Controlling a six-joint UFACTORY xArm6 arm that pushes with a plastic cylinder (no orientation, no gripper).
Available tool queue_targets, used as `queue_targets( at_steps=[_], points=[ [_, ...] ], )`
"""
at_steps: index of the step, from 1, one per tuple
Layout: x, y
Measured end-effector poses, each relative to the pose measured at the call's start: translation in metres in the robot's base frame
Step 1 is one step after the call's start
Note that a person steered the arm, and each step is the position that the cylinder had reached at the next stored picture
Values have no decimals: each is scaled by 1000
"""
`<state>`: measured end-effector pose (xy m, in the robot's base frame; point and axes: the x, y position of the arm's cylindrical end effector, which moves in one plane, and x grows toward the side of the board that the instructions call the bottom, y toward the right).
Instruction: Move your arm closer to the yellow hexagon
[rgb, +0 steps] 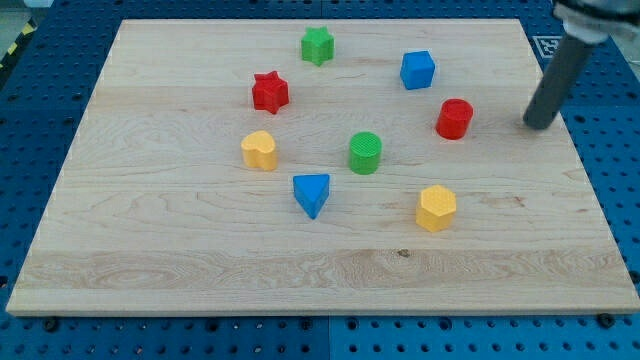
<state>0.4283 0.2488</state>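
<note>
The yellow hexagon (436, 208) lies on the wooden board (180, 250) toward the lower right. My tip (539, 125) touches the board at the right side, up and to the right of the hexagon, well apart from it. The red cylinder (454, 118) stands just left of my tip, between it and the board's middle.
A blue cube (418, 70) and a green star (318, 45) sit near the top. A red star (270, 92), a yellow heart-like block (260, 150), a green cylinder (365, 152) and a blue triangle (312, 193) fill the middle. The board's right edge runs close by my tip.
</note>
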Motion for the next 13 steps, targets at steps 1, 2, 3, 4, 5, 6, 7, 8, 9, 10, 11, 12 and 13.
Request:
queue_targets(
  at_steps=[1,2,3,4,5,6,7,8,9,10,11,12,13],
  points=[
    [49,-32],
    [106,-32],
    [173,-70],
    [188,-125],
    [161,-154],
    [153,-158],
    [139,-179],
    [112,-195],
    [111,-195],
    [98,-191],
    [84,-191],
    [74,-190],
    [82,-187]
  ],
)
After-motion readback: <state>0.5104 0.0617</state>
